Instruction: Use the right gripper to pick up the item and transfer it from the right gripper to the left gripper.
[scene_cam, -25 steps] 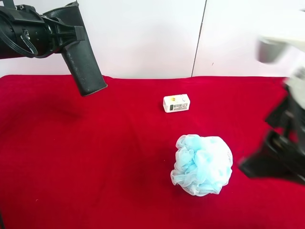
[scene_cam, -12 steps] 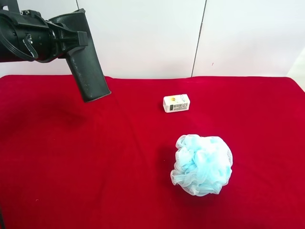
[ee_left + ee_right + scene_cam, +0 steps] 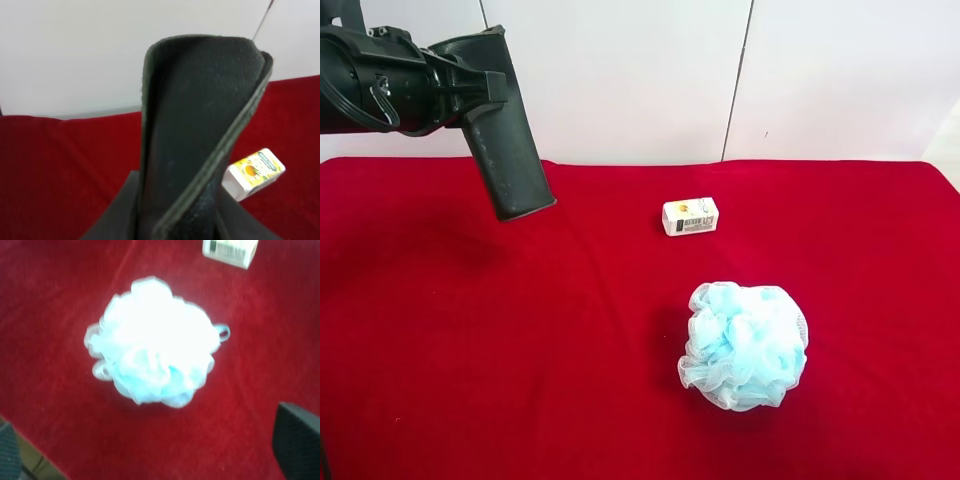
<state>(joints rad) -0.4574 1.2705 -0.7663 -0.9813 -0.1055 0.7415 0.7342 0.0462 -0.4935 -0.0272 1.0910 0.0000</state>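
Note:
The item (image 3: 508,155), a flat dark green-black folded case, hangs tilted above the back left of the red cloth. My left gripper (image 3: 470,92), all black, is shut on its upper end. In the left wrist view the item (image 3: 200,125) fills the middle, with the left gripper (image 3: 175,227) clamped at its base. My right gripper (image 3: 152,445) is open and empty. Only its dark fingertips (image 3: 297,440) show at the edges of the right wrist view, above the cloth near the puff. The right arm is out of the exterior high view.
A fluffy light-blue bath puff (image 3: 744,345) lies on the red cloth (image 3: 520,350) right of centre; it also shows in the right wrist view (image 3: 152,342). A small white printed box (image 3: 690,216) lies behind it. A white wall stands at the back.
The right arm, blurred at the exterior high view's right edge a second ago, has left that view. The left gripper with the item has shifted slightly to the right.

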